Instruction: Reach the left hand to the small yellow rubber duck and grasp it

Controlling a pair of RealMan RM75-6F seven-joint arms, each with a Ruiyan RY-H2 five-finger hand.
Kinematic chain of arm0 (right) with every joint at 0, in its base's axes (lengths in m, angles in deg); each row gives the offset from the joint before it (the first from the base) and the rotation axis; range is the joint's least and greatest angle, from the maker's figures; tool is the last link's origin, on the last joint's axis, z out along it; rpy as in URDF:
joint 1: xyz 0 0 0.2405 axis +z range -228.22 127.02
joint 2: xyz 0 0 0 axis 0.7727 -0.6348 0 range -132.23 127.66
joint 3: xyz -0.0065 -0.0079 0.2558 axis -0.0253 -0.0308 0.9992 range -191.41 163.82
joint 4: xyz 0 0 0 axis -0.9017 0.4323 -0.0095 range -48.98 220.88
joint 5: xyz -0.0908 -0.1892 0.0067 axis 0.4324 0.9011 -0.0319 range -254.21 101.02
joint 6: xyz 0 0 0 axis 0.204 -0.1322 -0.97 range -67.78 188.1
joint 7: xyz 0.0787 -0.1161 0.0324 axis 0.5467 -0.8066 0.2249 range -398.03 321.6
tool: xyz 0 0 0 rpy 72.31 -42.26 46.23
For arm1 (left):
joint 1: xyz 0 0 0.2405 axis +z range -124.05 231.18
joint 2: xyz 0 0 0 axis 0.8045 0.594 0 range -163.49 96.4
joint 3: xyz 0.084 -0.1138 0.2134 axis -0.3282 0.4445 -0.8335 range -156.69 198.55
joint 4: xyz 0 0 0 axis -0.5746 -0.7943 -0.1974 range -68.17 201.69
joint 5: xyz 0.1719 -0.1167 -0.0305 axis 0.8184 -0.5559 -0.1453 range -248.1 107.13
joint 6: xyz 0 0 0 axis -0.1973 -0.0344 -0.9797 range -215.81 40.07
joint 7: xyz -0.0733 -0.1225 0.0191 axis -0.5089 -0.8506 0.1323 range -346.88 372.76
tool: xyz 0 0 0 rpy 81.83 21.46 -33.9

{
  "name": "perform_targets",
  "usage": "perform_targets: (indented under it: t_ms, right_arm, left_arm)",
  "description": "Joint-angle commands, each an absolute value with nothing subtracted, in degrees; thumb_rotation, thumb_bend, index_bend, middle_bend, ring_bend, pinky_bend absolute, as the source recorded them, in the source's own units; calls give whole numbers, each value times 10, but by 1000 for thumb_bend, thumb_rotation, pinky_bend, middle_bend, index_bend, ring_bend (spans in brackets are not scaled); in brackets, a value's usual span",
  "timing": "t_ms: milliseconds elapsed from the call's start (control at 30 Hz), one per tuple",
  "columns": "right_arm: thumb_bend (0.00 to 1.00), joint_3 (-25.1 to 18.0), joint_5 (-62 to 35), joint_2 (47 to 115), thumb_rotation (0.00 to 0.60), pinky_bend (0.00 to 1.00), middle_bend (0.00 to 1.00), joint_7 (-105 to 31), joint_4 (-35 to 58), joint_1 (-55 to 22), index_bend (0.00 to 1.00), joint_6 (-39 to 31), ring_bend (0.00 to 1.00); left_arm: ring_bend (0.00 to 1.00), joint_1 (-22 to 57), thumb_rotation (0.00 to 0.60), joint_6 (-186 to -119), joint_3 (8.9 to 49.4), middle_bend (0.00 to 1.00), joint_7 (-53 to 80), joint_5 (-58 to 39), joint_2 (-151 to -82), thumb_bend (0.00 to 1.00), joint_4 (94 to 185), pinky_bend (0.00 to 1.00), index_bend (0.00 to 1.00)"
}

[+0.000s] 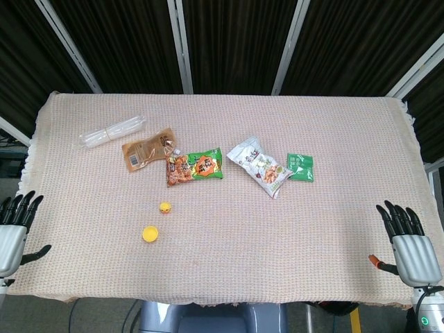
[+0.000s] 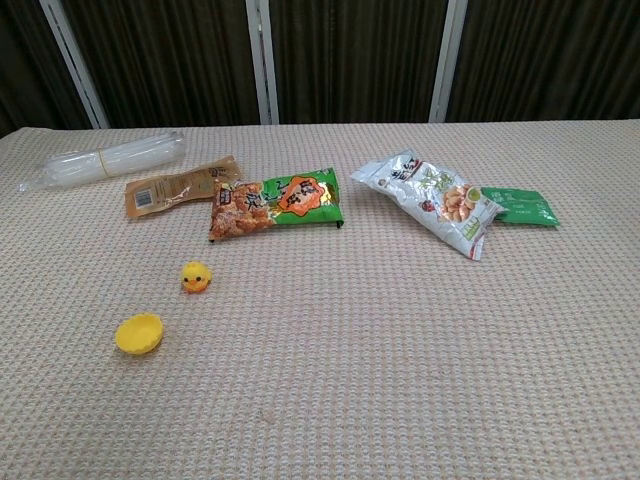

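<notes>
Left hand point(image 1: 12, 232) waited off the near left edge of the table point(image 1: 312, 132), fingers spread, holding nothing. It was well apart from the duck point(image 1: 165, 207), so the whole reach and grab were left to do. That duck was tiny, round and yellow, sitting just beyond a yellow cup point(image 1: 149, 234). Right hand point(image 1: 409, 246) sat empty too, fingers apart.

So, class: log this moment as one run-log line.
phase: pre-reach | left hand: open, off table's corner | right hand: open | duck: untouched
</notes>
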State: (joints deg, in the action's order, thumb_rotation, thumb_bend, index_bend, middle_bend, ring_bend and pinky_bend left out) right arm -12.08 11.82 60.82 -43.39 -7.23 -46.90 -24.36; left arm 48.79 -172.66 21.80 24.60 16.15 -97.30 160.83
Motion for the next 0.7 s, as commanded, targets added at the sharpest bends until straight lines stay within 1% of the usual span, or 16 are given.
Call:
perform_targets:
  t_ms: [33,233,333,433,533,700]
  right_arm:
    - [11,-122,120,607,600,0,0,-432,-73,-468,13,-242,0]
    - [11,-125,128,605,600,0,0,-428,-71,-470,26,-245,0]
    - [11,-126,132,606,600,0,0,-429,-70,-470,30,-249,0]
    - [11,-128,138,607,600,0,0,-430,-68,-469,35,-249,0]
    - [11,-129,140,608,600,0,0,-430,-69,-468,39,-248,0]
    - [11,-129,139,607,600,0,0,-425,-69,-467,43,-245,0]
  left_arm:
    - [0,488,600,-1725,217,0,248,160,-972,44,1610,0,0]
    - [0,486,600,-1719,215,0,259,161,-969,44,1613,0,0]
    - [0,480,600,-1710,217,0,269,156,-965,50,1624,0,19]
    - [0,467,600,-1692,224,0,276,149,-961,64,1648,2,81]
    - [0,443,600,-1664,237,0,308,139,-964,84,1672,14,202]
    - [0,391,600,-1603,264,0,385,95,-993,148,1707,35,283]
